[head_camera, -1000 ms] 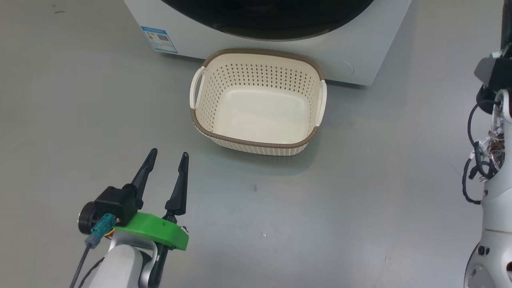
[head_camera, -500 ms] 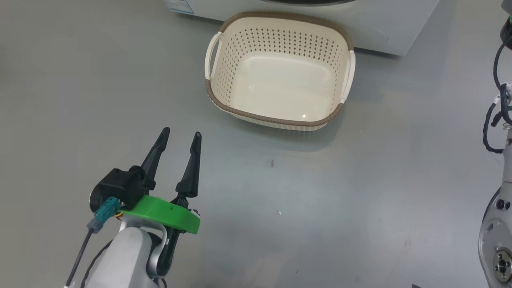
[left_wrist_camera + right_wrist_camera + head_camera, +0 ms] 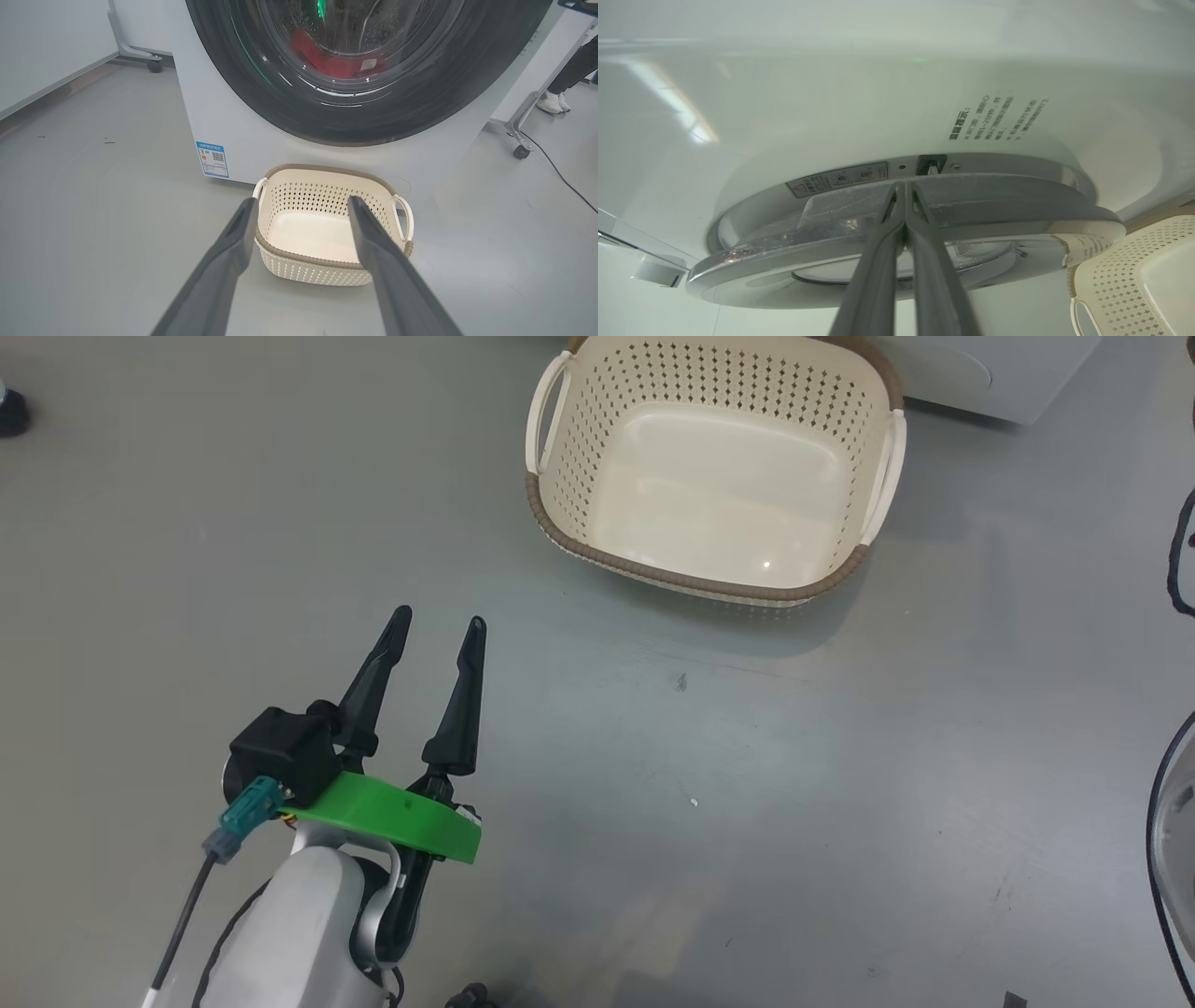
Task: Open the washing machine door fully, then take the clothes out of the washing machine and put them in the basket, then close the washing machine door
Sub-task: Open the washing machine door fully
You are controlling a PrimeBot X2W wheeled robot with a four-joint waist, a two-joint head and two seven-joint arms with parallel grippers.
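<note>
Clothes (image 3: pixel 324 61) show blurred behind the washing machine door (image 3: pixel 364 127); basket (image 3: pixel 695 584) rim cropped.

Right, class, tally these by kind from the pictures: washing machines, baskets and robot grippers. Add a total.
washing machine: 1
basket: 1
grippers: 2 (left gripper open, right gripper shut)
Total: 4

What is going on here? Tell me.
The robot is at the first step: its right gripper, fingers shut, has its tips at the edge of the washing machine door, which looks barely ajar. The clothes lie inside the washing machine. The basket stands empty on the floor in front of it. The left gripper hangs open over the floor.
</note>
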